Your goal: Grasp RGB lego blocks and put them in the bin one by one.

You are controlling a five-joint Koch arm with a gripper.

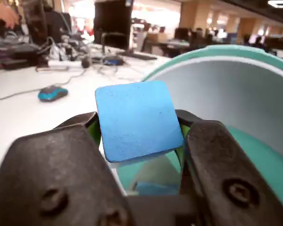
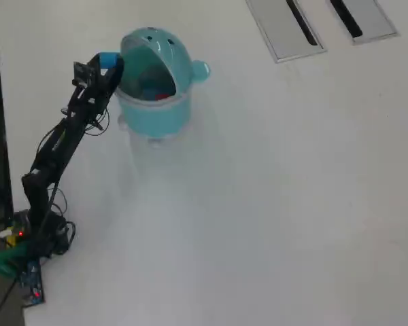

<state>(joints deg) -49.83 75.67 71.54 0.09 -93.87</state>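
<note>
Blue block: The bright blue lego block (image 1: 138,120) sits pinched between my two black jaws, one flat face turned up toward the wrist camera; in the overhead view it shows as a blue speck at my tip (image 2: 109,60), just beside the bin's left rim.

My gripper (image 1: 139,129): Closed on the blue block, jaws pressing its left and right sides.

Bin: The teal whale-shaped bin (image 1: 254,160) fills the right of the wrist view, its pale inner wall curving behind the block. From overhead its mouth (image 2: 151,109) lies open, with something red low inside; I cannot make out a yellow-green block there.

Step in hand: By my judgement, carrying the blue block over the opening for release.

Doing it well: The block looks to hang at the rim and not yet over the hollow. I would bring it further in over the mouth, clear of the hood, before parting the jaws, so it falls inside and not down the outer wall.

Surroundings: A white table (image 2: 272,204) carries the bin; grey slotted panels (image 2: 292,27) lie well apart at the top.
</note>
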